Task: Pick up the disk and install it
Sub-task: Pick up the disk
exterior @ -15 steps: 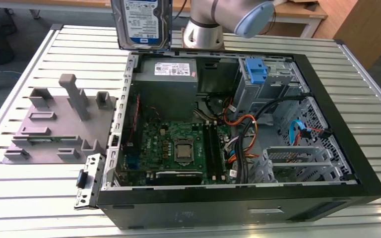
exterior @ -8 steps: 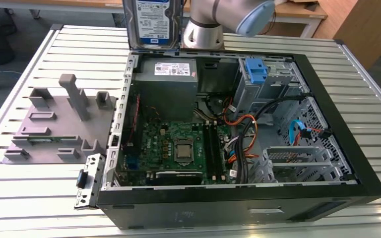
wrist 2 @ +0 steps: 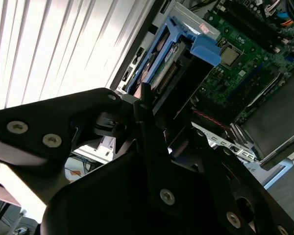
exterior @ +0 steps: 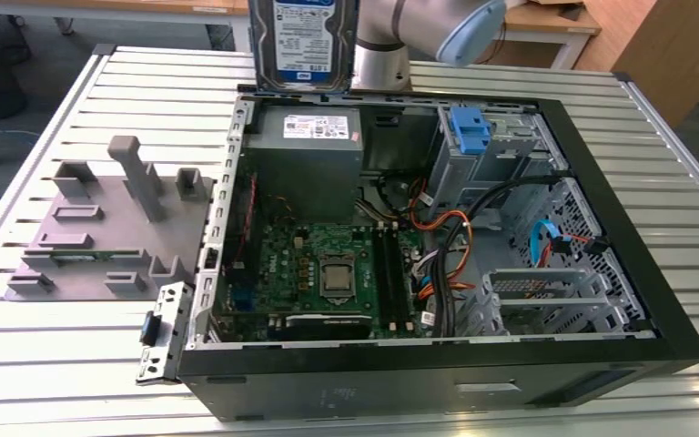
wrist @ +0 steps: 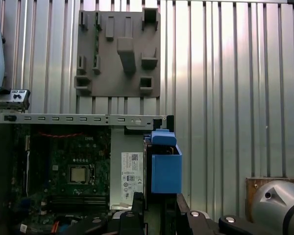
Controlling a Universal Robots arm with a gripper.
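Disk, silver-grey rectangular drive in blue plastic carrier (exterior: 307,41), hangs top centre of exterior view, clamped by black gripper (wrist 2: 149,100) (carry step); seating likely needs alignment with open black case (exterior: 386,387).

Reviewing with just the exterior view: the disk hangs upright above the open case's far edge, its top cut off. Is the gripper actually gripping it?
Observer: Yes. In the second wrist view the gripper is shut on one end of the disk.
Operator: I see the label face. Is any carrier fitted?
Observer: Yes, a blue carrier frames the disk in both wrist views.
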